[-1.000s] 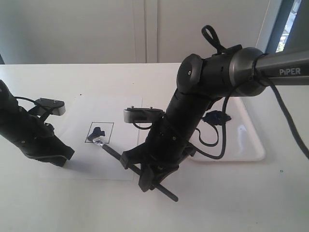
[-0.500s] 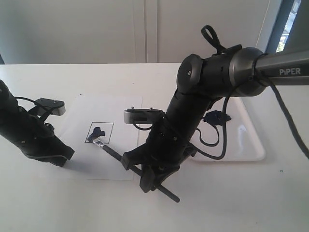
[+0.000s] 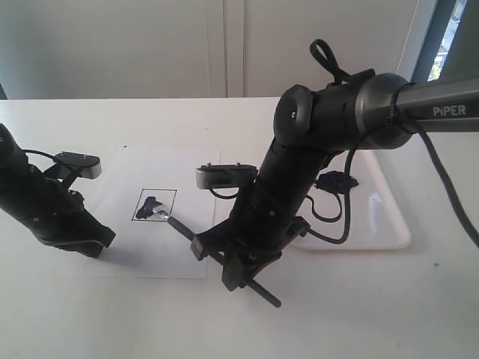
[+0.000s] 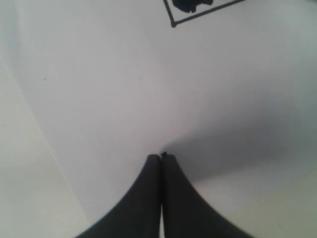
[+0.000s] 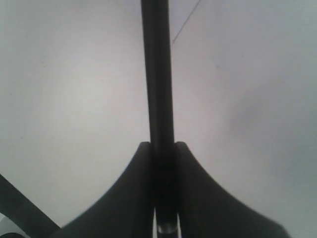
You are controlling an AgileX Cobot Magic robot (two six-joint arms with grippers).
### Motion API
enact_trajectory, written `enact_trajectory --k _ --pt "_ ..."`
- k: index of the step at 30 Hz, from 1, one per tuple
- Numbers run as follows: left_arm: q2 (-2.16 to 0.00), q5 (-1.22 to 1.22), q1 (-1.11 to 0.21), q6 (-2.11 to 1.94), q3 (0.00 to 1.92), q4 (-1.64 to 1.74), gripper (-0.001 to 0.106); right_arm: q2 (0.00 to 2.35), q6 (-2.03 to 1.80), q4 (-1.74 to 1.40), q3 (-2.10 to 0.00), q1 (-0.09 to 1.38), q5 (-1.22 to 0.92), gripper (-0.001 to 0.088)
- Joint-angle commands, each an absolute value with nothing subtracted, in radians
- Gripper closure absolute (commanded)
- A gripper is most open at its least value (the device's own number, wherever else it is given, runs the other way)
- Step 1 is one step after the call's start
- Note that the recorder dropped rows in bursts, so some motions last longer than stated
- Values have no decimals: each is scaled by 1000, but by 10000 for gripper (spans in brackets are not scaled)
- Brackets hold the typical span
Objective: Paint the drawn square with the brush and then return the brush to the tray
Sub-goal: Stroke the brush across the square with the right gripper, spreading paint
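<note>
- The gripper [image 4: 161, 157] fills the near edge of the frame at its middle, its two dark jaws pressed together with only a thin seam between them.
- Its tips hang over a white paper [image 4: 124, 89] that covers most of the frame.
- A soft grey shadow [image 4: 237, 148] lies on the paper beside the jaws.
- One corner of the square [image 4: 198, 12] shows at the far edge, cut off by the frame.
- Dark paint [image 4: 190, 4] sits inside that corner.
- The paper's edge runs slantwise, with the paler table [image 4: 29, 173] beyond it.
</note>
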State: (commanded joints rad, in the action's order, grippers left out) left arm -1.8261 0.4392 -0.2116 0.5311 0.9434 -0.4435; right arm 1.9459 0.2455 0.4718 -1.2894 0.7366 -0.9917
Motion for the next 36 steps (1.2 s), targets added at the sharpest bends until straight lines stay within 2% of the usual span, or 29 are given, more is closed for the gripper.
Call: enact_trajectory --k 36 --pt "-1826 480 -212 552 943 -466 1053 1946 171 394 -1289 737 -907 868"
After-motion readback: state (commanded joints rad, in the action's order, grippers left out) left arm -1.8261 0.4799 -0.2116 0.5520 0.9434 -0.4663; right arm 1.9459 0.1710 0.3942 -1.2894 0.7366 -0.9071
